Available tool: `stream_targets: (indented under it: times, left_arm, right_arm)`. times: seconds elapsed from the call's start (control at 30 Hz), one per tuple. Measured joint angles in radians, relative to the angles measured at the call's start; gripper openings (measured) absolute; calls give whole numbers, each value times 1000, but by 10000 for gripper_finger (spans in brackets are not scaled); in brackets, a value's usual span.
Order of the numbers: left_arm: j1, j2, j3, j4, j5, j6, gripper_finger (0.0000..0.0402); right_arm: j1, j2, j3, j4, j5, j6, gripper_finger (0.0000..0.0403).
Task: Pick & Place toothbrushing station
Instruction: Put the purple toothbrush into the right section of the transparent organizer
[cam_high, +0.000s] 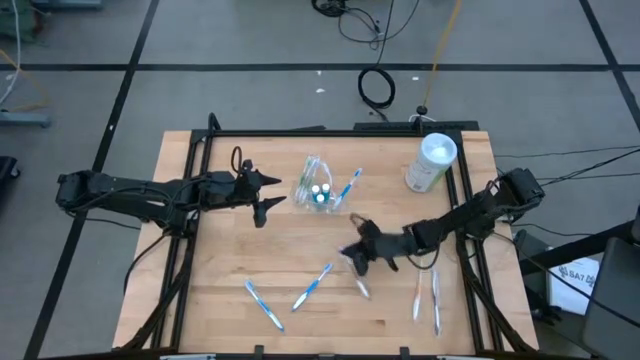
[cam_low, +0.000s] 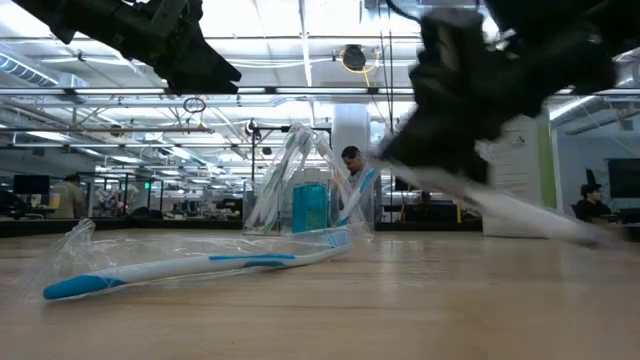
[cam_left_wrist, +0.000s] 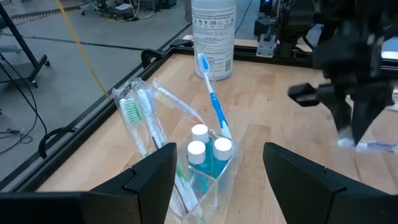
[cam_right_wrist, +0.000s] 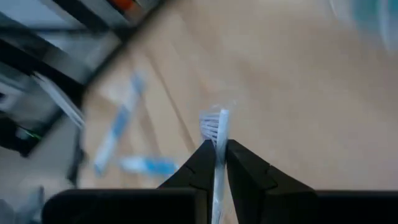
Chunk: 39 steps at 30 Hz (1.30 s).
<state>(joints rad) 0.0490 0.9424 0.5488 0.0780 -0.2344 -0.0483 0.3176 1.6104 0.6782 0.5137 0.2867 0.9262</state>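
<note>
Overhead: toothbrushing station (cam_high: 317, 190) at mid-table; left gripper (cam_high: 268, 190) just beside it, fingers spread; right gripper (cam_high: 358, 258) nearer the front edge, pinching a white toothbrush (cam_high: 361, 288). Right wrist: brush (cam_right_wrist: 217, 146) clamped between fingers. Step judged: carrying; next, lift toward the station and insert upright.

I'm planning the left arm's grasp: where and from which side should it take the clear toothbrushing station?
Grip the clear toothbrushing station low across its flat side walls, approaching level from the left gripper, whose open fingers already point toward it. Toothbrushes fanning out the top likely block a top-down grasp.
</note>
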Motion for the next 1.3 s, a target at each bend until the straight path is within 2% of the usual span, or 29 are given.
stream_targets:
  times: [0.13,0.23,0.4,0.47,0.57,0.63,0.7,0.87,1.07,1.3]
  left_arm:
    - [0,0,0,0,0,0,248]
    - [0,0,0,0,0,0,248]
    - [0,0,0,0,0,-1,248]
    - [0,0,0,0,0,-1,248]
    - [0,0,0,0,0,-1,248]
    - [0,0,0,0,0,-1,248]
    - [0,0,0,0,0,-1,248]
    - [0,0,0,0,0,-1,248]
    - [0,0,0,1,0,-2,248]
    - [0,0,0,0,0,-2,248]
  right_arm:
    - [-80,-8,1,249,-4,-252,25]
    - [-142,-34,1,431,-3,-500,25]
    - [-221,-98,1,639,9,-879,25]
    - [-242,-130,1,643,82,-996,25]
    - [-273,-134,2,642,269,-1149,25]
    - [-301,-129,2,626,334,-1212,25]
    - [-331,-109,2,615,319,-1223,25]
    - [-377,-55,-26,623,214,-1074,25]
    - [-384,-27,-43,601,215,-995,25]
    - [-382,-26,-43,418,209,-901,25]
